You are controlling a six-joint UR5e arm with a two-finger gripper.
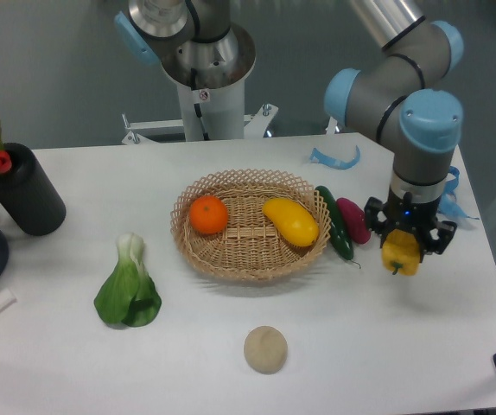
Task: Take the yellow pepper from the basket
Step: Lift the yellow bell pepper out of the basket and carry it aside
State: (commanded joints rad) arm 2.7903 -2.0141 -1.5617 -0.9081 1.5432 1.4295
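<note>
The yellow pepper (402, 253) hangs over the white table to the right of the basket (250, 224), stem pointing down. My gripper (406, 245) is shut on the pepper from above, with a dark finger on each side of it. The round wicker basket sits mid-table and holds an orange (208, 214) and a smooth oval yellow fruit (290, 220). The pepper is well clear of the basket rim, about a basket's half-width to its right.
A green cucumber (336, 222) and a purple vegetable (353, 219) lie between basket and gripper. Bok choy (129, 285) lies left, a beige disc (265, 349) in front. A black cylinder (25, 190) with tulips stands far left. Blue straps (445, 192) lie behind the arm.
</note>
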